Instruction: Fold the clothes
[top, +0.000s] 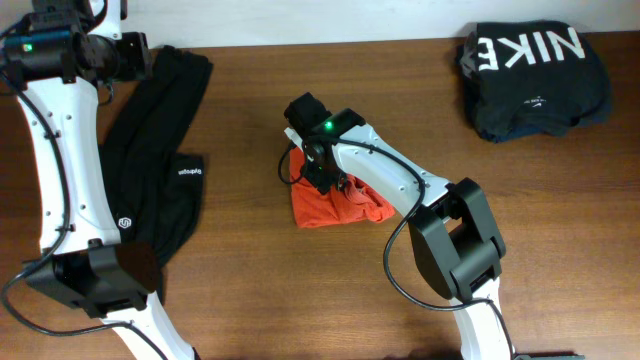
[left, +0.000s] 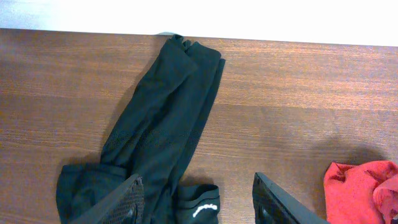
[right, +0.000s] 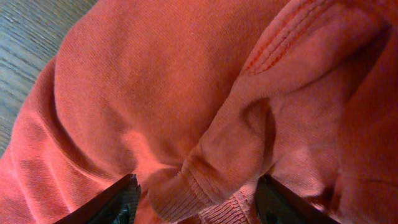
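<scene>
The orange-red T-shirt (top: 350, 207) lies crumpled in a heap at the table's middle; its lettering is hidden. My right gripper (top: 324, 178) is pressed down into its left part. In the right wrist view the open fingers (right: 196, 186) straddle a ribbed fold of the shirt (right: 155, 81). A long black garment (top: 160, 130) with small white logos lies stretched out at the left. My left gripper (top: 130, 50) hovers over its far end, open and empty (left: 196, 190). The black garment (left: 168, 106) lies below it, and the shirt's edge (left: 364, 183) shows at the lower right.
A stack of folded dark clothes (top: 530, 75) with white NIKE lettering sits at the back right. The brown wooden table (top: 300, 290) ends at a white edge along the back (left: 249, 18). The right arm reaches over the shirt from the front right.
</scene>
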